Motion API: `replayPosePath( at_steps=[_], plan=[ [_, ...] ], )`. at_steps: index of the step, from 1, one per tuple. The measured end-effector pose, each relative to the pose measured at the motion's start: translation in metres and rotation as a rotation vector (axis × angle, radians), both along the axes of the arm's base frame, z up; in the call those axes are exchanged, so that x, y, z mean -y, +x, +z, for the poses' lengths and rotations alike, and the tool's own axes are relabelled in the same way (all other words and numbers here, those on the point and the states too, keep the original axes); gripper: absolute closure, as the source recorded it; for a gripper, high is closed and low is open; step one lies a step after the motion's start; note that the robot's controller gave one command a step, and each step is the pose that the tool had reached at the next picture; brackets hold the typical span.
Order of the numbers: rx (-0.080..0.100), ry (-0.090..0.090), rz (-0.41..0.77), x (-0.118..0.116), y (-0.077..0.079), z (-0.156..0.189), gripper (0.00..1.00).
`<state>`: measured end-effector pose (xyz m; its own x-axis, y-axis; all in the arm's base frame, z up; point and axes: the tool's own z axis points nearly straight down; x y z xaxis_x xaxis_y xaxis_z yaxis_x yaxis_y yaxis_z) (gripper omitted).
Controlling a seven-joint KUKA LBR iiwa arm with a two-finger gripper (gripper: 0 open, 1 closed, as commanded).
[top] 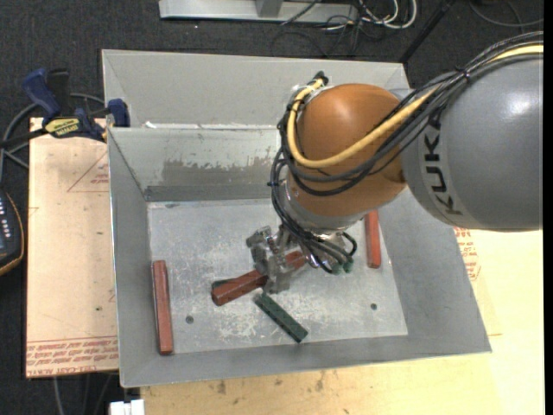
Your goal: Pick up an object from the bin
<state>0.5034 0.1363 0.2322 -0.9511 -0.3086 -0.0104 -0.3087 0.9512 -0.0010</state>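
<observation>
Jaws of the gripper (275,271) pinch one red-brown wooden bar (235,290) on the grey metal bin (199,154) floor. A second red-brown bar (162,308) lies well left of them, a third red-brown bar (373,240) to their right, one dark green bar (282,317) just below, and another mostly hidden behind the pinched bar.

Three red-brown bars (162,308) (244,289) (373,240); two dark green bars (281,316).

- A grey metal bin (199,232) carries everything; its flat floor is scuffed and speckled, with sloping walls on all sides.
- A long red-brown bar (162,307) lies flat along the foot of the left wall, reaching toward the front left corner.
- A red-brown block (238,289) lies aslant near the middle of the floor.
- A dark green bar (281,316) lies just beside it, toward the front edge, set diagonally.
- An orange-red bar (373,242) lies by the right wall, partly hidden.
</observation>
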Motion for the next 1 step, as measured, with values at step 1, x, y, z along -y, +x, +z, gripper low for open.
replayPosePath(
  at_steps=[1],
  plan=[
    [-0.010, -0.003, 0.235, 0.0137, -0.0137, -0.0054, 1.00]
  ],
)
